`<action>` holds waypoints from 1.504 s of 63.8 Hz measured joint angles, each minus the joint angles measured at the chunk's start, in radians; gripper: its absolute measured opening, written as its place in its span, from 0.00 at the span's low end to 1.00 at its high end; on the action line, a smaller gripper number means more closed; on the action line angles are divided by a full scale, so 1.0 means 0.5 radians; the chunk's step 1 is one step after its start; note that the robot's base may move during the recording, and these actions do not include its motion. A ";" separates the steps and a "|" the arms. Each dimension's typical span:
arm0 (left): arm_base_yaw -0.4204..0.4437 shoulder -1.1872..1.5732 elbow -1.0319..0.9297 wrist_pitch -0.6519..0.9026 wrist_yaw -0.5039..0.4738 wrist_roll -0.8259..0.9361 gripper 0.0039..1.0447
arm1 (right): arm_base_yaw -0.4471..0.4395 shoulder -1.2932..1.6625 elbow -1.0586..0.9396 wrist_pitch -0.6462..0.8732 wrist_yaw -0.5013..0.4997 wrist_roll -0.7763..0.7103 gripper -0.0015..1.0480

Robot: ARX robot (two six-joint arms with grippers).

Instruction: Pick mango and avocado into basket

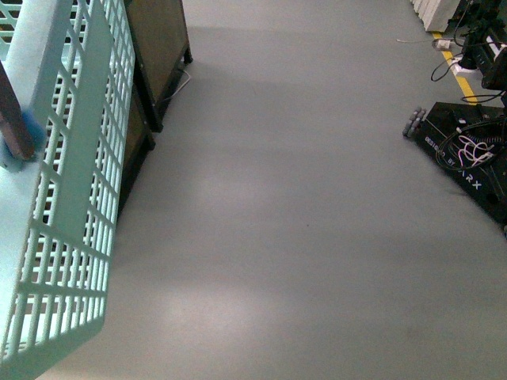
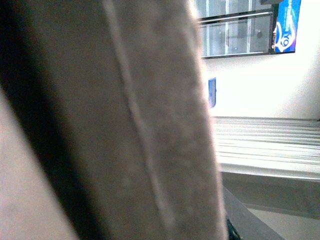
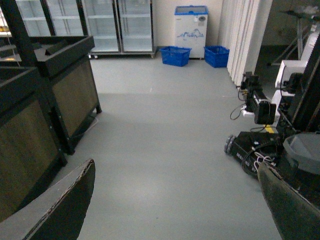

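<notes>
The turquoise basket (image 1: 71,198) hangs tilted at the left edge of the front view, its slotted side facing me. Its brown handle (image 1: 16,111) runs down past the rim. That handle (image 2: 140,125) fills the left wrist view as a blurred brown band, and my left gripper is shut on it with its fingers hidden behind it. In the right wrist view my right gripper (image 3: 172,210) stands open above bare grey floor, with nothing between its dark fingers (image 3: 55,210). The mango and the avocado are out of view.
Dark wooden display stands (image 1: 158,47) line the left side, just behind the basket. Another ARX robot base (image 1: 467,150) with cables sits on the right. Far off stand glass-door fridges (image 3: 117,25), a chest freezer (image 3: 191,24) and blue baskets (image 3: 175,55). Grey floor (image 1: 301,237) lies between.
</notes>
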 joint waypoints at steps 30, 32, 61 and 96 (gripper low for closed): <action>0.000 0.000 0.000 0.000 0.000 0.001 0.27 | 0.000 0.000 0.000 0.000 0.000 0.000 0.92; 0.000 0.000 0.000 0.000 0.000 0.001 0.27 | 0.000 0.000 0.000 0.000 -0.002 0.000 0.92; -0.014 0.000 0.000 0.000 0.036 -0.027 0.27 | 0.000 0.000 0.000 0.000 0.002 0.000 0.92; -0.008 0.001 -0.005 0.000 0.002 -0.002 0.27 | 0.000 0.000 0.000 0.000 -0.004 0.000 0.92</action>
